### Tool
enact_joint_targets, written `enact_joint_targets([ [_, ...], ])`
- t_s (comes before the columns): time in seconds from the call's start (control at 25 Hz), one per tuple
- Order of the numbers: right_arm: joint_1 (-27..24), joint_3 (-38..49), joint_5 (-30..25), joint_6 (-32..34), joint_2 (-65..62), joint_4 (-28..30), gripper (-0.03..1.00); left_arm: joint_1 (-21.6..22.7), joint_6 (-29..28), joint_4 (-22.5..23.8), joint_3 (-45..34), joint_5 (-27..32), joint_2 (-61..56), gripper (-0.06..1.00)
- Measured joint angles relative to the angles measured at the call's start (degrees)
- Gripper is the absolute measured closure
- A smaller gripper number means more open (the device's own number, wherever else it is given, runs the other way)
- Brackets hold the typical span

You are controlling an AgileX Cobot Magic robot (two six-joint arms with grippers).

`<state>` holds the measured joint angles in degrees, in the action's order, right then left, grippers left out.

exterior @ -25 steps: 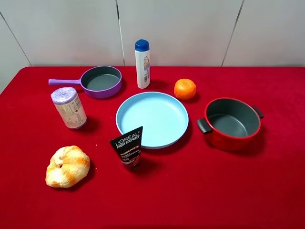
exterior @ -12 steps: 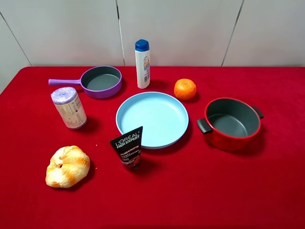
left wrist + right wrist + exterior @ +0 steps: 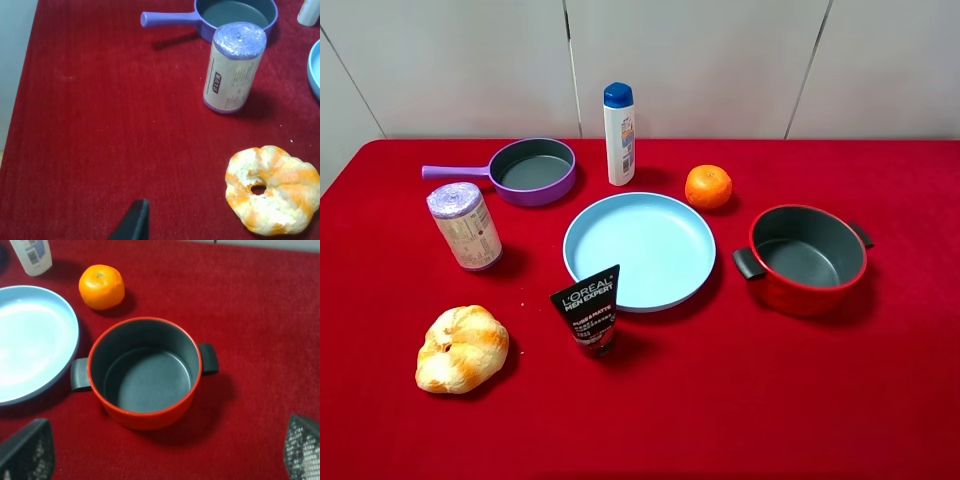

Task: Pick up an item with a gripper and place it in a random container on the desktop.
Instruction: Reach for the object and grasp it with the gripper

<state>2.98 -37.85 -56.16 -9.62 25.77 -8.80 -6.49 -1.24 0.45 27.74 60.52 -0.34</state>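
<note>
The black L'OREAL tube (image 3: 588,312) stands on its dark cap on the red cloth, just in front of the light blue plate. The red pot (image 3: 802,296) with a grey inside sits at the right, nothing in it. Neither arm shows in the high view. In the right wrist view my right gripper (image 3: 165,452) is open, its fingertips (image 3: 27,450) wide apart on the near side of the pot (image 3: 145,421), holding nothing. Only one black fingertip (image 3: 136,221) of my left gripper shows, over bare cloth. The tube is out of both wrist views.
A light blue plate (image 3: 650,235) lies mid-table. Behind it stand a white shampoo bottle (image 3: 619,135), a purple pan (image 3: 532,170) and an orange (image 3: 708,186). A purple-topped cylinder (image 3: 466,226) and a bread roll (image 3: 461,347) sit at the left.
</note>
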Motion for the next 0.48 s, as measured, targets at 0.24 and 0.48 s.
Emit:
enact_joint_targets([
  [0.24, 0.5, -2.6, 0.1, -2.8, 6.4, -0.4, 0.27, 0.0, 0.0, 0.0, 0.0, 0.0, 0.0, -0.05],
  [0.48, 6.5, -5.1, 1.9, -3.3, 11.5, 0.2, 0.27, 0.0, 0.0, 0.0, 0.0, 0.0, 0.0, -0.05],
])
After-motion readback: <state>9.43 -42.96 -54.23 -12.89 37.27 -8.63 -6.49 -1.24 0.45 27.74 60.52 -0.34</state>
